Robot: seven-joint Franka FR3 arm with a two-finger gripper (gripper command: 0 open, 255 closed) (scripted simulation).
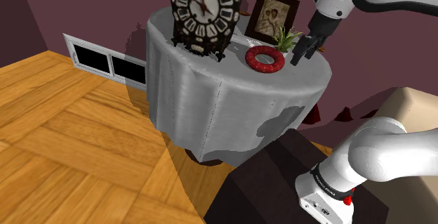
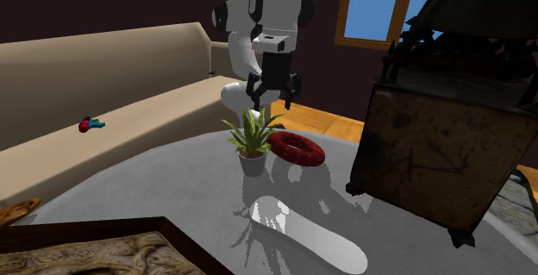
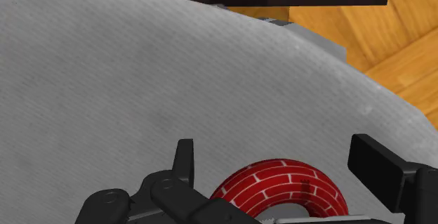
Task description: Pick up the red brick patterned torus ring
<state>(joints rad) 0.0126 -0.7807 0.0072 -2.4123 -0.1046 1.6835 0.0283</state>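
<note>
Dark purple walls (image 1: 70, 5) and a wood parquet floor (image 1: 63, 138) surround a round table (image 1: 210, 103) draped in a grey cloth. A small potted plant (image 2: 252, 140) stands on the cloth. The red brick-patterned ring (image 2: 296, 148) lies flat just beside the plant, near the table's edge. A large dark clock (image 1: 203, 8) stands well apart from the plant, a framed picture (image 1: 270, 15) stands close behind the plant, and a white oblong piece (image 2: 302, 230) lies on the cloth near the plant. A beige sofa (image 2: 129, 84) runs along the wall beyond the plant, with a wood-framed window (image 2: 379, 6) past its end. The black gripper (image 2: 272, 101) hangs over the cloth just beyond the plant. Its fingers are spread apart, and in the wrist view the ring shows between them, unclasped.
</note>
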